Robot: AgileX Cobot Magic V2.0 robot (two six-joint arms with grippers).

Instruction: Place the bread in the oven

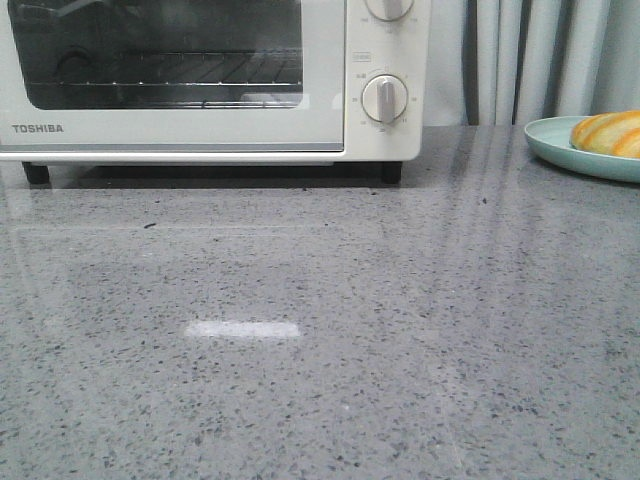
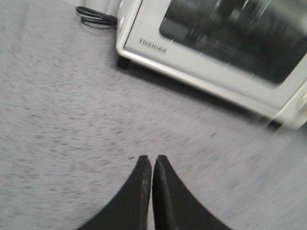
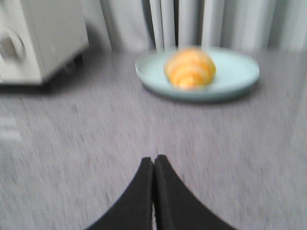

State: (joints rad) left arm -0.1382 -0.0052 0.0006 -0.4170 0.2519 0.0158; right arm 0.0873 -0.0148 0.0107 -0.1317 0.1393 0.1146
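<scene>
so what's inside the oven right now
Through the closed glass door of the oven only a bare wire rack shows. The dark glass hides the back and floor. The bread sits outside on the plate.

Left hand [image 2: 152,165] fingers pressed together, empty, right hand [image 3: 153,165] likewise closed, empty

Bread [image 1: 610,133] and oven [image 1: 200,80] are edge-cropped; wrist views blurred.
</scene>
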